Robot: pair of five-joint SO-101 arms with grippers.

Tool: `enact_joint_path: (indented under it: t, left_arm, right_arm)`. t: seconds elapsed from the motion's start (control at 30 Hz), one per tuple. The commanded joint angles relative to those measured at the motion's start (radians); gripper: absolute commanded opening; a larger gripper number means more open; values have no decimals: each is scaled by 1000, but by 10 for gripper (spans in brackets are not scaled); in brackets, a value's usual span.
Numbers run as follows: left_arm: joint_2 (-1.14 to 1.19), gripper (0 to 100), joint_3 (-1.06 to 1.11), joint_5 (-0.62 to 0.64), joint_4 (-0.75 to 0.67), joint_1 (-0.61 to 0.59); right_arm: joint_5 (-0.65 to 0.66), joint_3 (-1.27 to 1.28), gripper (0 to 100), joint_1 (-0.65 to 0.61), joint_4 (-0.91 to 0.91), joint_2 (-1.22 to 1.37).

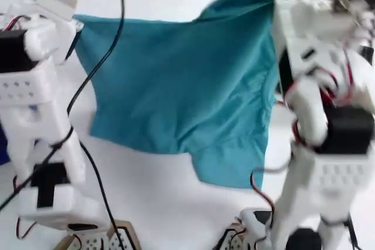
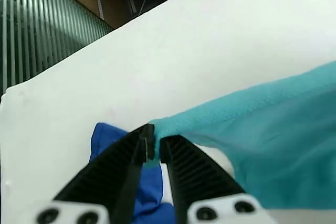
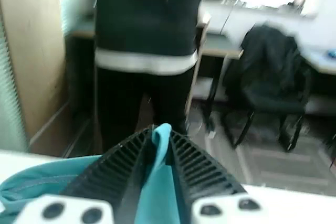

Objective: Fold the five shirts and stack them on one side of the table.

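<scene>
Step in hand, as judged: spreading one shirt ahead of its first fold.

- The teal shirt (image 1: 181, 86) is held up by its far edge and stretched between the two arms. Its lower part hangs toward the near side, and the bottom hem appears to rest on the white bench (image 1: 158, 203).
- The left hand (image 2: 156, 142) is closed on a corner of the teal cloth. The fingertips are pressed together, with only a thin fold pinched between them.
- The right hand (image 3: 161, 135) is clamped on the opposite corner. A tongue of teal cloth stands up between its ribbed fingers.
- A blue cloth (image 2: 107, 137) is seen on the bench directly under the left hand. Whether it is a folded shirt cannot be told.
- A black cable (image 1: 111, 45) is seen crossing in front of the left part of the shirt in the high view.

Relation that matters: the held edge runs crosswise, from one hand to the other, and the free cloth falls away from both hands toward the near edge. Neither arm is nearer, as each holds one end.

Judgement: the coming move would call for both hands to be carried together, so that the edge is kept taut and level. If one corner leads, the cloth is likely to skew. The left pinch looks shallow and could slip. The cable could be snagged.
</scene>
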Motion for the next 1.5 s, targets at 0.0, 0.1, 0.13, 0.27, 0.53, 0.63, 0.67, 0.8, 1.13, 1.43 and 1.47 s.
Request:
enact_joint_path:
  t: [0.0, 0.1, 0.13, 0.27, 0.53, 0.63, 0.67, 0.8, 1.13, 1.43, 1.47]
  left_arm:
    - [-204, 26, 176, 5, 14, -29]
    - [-361, 26, 323, 6, -9, -25]
    - [-408, 26, 361, 9, -29, -25]
    - [-568, 26, 476, 11, -68, -25]
    - [-818, 25, 469, 12, -6, -32]
    - [-908, 25, 466, 12, 9, -48]
    - [-936, 25, 467, 12, 9, -64]
    - [-1000, 25, 469, 9, 9, -124]
    - [-1085, 25, 470, 8, 17, -180]
    - [-1125, 25, 472, 12, 17, -180]
    - [-1122, 25, 478, 12, 17, -180]
  right_arm:
    - [-11, -41, 19, 76, -2, -101]
    - [-11, -38, 19, 119, 2, -130]
    - [-9, -38, 19, 125, 4, -137]
    - [-9, -40, 19, 120, 22, -176]
    - [-11, -41, 19, 65, 108, -344]
    - [-11, -41, 19, 58, 107, -426]
    - [-9, -41, 19, 58, 108, -446]
    - [-9, -40, 19, 56, 110, -493]
    - [-12, -43, 19, 22, 160, -553]
    - [-12, -40, 19, -21, 157, -585]
    - [-12, -37, 19, -21, 153, -584]
